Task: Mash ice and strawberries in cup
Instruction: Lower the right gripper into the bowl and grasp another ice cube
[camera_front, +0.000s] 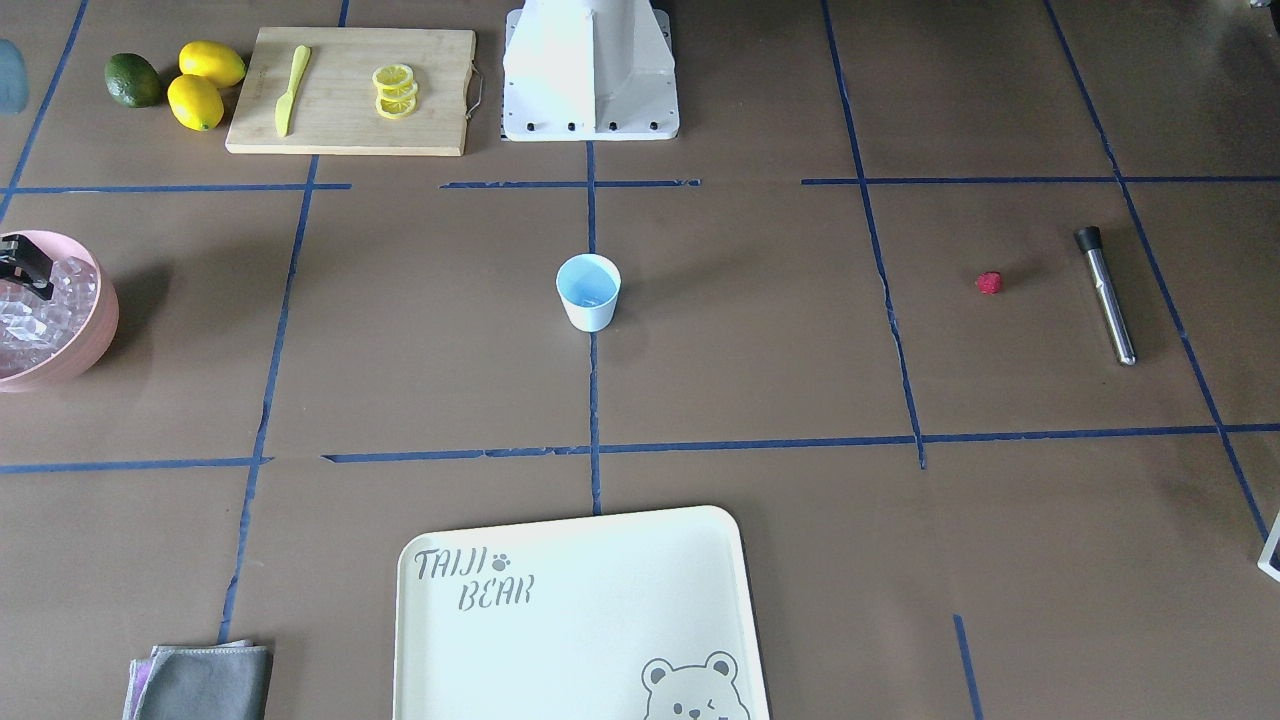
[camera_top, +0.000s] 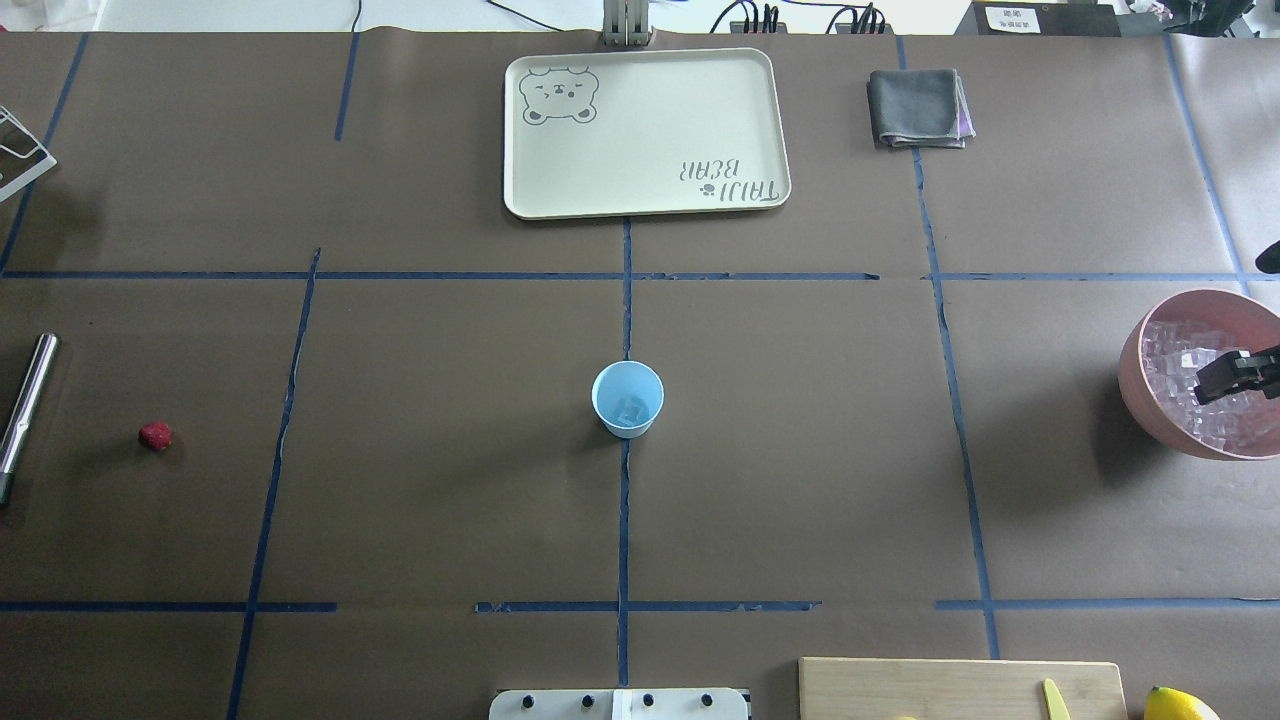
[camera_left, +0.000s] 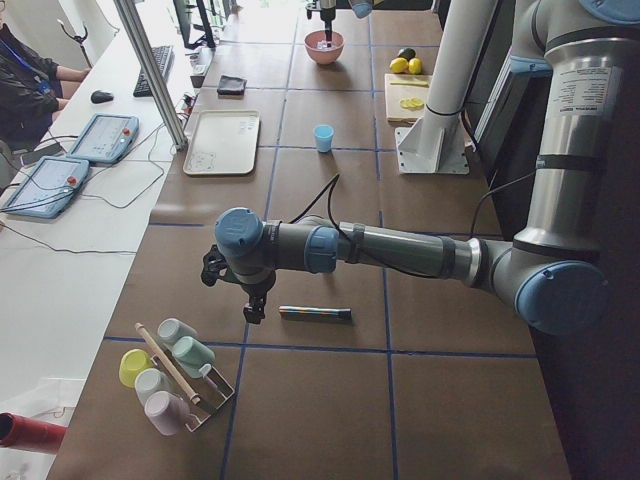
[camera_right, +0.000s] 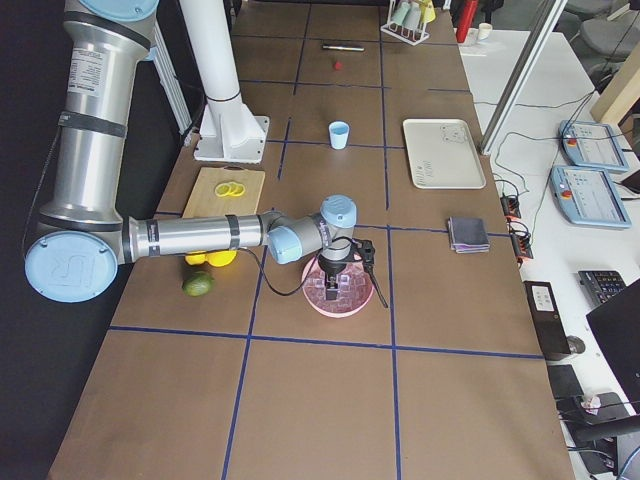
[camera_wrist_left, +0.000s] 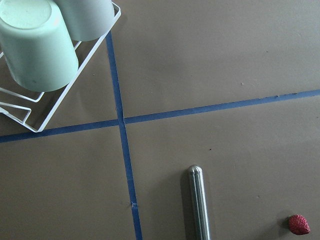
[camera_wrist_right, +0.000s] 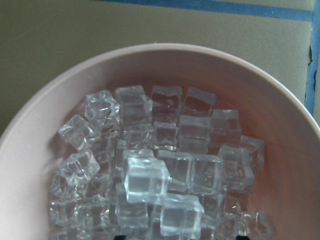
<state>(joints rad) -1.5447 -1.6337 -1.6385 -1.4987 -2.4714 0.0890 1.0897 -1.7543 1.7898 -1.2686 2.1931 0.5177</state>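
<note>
Robot lab bench with an operators' desk alongside it.
Brown-papered table (camera_top: 450, 480) marked off in a blue tape grid (camera_top: 624, 520); a white bolted pedestal (camera_front: 590, 80) stands at 12 o'clock in the front-facing view. A grey-and-blue industrial left arm (camera_left: 400, 250) fills the left-end view. At 9 o'clock there, a white side desk holds two teach pendants (camera_left: 104, 137), and towards 11 o'clock a keyboard (camera_left: 158, 68) and mouse (camera_left: 101, 97) — a seated person (camera_left: 25, 85) at 10 o'clock, behind an aluminium frame post (camera_left: 150, 70). Cables (camera_top: 755, 15) at 12 o'clock overhead. Kitchen bits sit on the grid — cup (camera_top: 627, 398) at centre, cutting board (camera_front: 350, 120) at 11 o'clock front-facing.
</note>
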